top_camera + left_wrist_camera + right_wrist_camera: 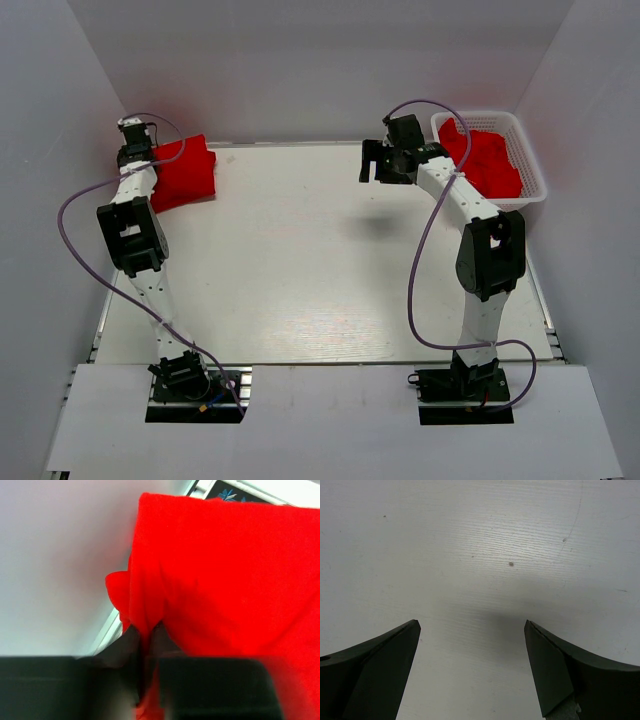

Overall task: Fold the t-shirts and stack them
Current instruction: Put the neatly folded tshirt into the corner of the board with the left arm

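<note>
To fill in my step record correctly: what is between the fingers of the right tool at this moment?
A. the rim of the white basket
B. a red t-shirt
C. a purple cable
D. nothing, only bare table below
D: in the right wrist view the right tool stands wide open with only the white table below it; the left tool is the one pinching a red t-shirt.

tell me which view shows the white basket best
Top external: the white basket shows at far right, red t-shirts piled inside. Left wrist shows only a red t-shirt, right wrist only tabletop; no basket in either.
</note>
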Controlling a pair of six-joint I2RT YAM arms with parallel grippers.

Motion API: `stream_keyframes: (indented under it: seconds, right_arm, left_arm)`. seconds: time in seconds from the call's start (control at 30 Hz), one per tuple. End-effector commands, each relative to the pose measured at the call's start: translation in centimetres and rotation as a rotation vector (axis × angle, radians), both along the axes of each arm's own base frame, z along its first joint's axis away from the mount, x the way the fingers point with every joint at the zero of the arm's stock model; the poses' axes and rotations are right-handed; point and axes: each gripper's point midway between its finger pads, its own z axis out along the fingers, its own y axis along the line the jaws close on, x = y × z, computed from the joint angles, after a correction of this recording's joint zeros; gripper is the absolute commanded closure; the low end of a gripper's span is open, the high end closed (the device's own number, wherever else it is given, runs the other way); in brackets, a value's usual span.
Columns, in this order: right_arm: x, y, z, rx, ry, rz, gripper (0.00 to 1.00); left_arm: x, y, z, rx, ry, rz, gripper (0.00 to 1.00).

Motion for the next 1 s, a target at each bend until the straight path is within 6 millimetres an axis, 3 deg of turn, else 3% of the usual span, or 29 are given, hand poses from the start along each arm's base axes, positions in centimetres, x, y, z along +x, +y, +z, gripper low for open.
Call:
stream_keyframes:
  seconds: [0.0,0.03,0.07,0.1,0.13,0.17,0.33,0.37,0.43,0.47,0.5,0.63,0.67,0.73,0.77,0.8,0.83,0.87,0.9,0.97]
  right_arm:
    - [-0.5,0.0,0.6,0.002,-0.002,0.0,0.1]
    - [-0.6,0.1,0.4,0.003,0.005,0.003,0.1]
    - [-0.5,-0.1,0.5,0.007,0.001,-0.002,0.1]
    - [-0.5,0.0,0.7,0.009,-0.001,0.001,0.1]
    - [-0.7,0.4,0.7,0.012,0.0,0.012,0.1]
    - [-0.6,0.3,1.1,0.015,-0.007,0.011,0.1]
    - [-0.5,0.4,2.1,0.021,-0.04,0.017,0.1]
    - [-0.7,0.5,2.4,0.022,-0.044,0.024,0.1]
    - [-0.8,0.4,2.9,0.021,-0.06,0.029,0.1]
    - [-0.8,0.4,2.9,0.02,-0.061,0.028,0.1]
    - [-0.8,0.4,3.3,0.025,-0.068,0.028,0.1]
    - [-1.2,-0.2,4.2,0.042,-0.099,0.004,0.1]
    - [-1.7,-0.3,3.9,0.047,-0.094,0.001,0.1]
    - [-1.9,-0.7,3.9,0.063,-0.101,-0.026,0.1]
    - [-2.2,-1.1,3.6,0.057,-0.092,-0.047,0.1]
    - [-2.6,-1.4,3.4,0.052,-0.086,-0.055,0.1]
    - [-3.1,-2.0,3.1,0.043,-0.078,-0.077,0.1]
    - [-3.9,-2.2,2.6,0.047,-0.058,-0.097,0.1]
    - [-4.0,-2.5,2.6,0.055,-0.061,-0.105,0.1]
    - [-5.2,-3.0,1.4,0.054,-0.034,-0.12,0.1]
  left_arm:
    - [-1.5,1.3,1.0,-0.003,0.01,0.107,0.65]
    - [-1.4,1.3,1.1,-0.004,0.014,0.107,0.36]
    - [-1.7,1.4,0.9,-0.005,0.022,0.127,0.19]
    - [-1.7,1.5,1.3,-0.005,0.019,0.128,0.11]
    - [-1.7,2.0,3.5,0.019,-0.02,0.159,0.01]
    - [-1.8,2.0,3.8,0.018,-0.018,0.16,0.01]
    - [-0.8,1.3,10.7,0.007,-0.152,0.124,0.01]
    - [-0.7,1.1,11.2,0.001,-0.16,0.112,0.01]
    - [0.0,-0.8,14.5,-0.013,-0.212,0.036,0.01]
    - [0.3,-1.2,14.5,-0.02,-0.209,0.005,0.01]
    - [0.4,-2.0,15.7,-0.025,-0.219,-0.048,0.01]
    - [1.1,-8.5,15.5,-0.148,-0.185,-0.259,0.01]
    - [1.1,-11.8,15.1,-0.166,-0.162,-0.316,0.01]
    - [0.6,-16.1,13.6,-0.208,-0.116,-0.385,0.01]
    - [0.5,-20.6,13.0,-0.218,-0.092,-0.459,0.01]
    - [-0.3,-23.1,11.2,-0.252,-0.048,-0.5,0.01]
    - [-1.1,-26.6,11.5,-0.296,-0.05,-0.54,0.01]
    - [-2.0,-28.2,11.0,-0.325,-0.034,-0.563,0.01]
    - [-3.3,-29.1,9.0,-0.333,0.012,-0.553,0.01]
    - [-5.2,-31.2,8.0,-0.355,0.041,-0.553,0.01]
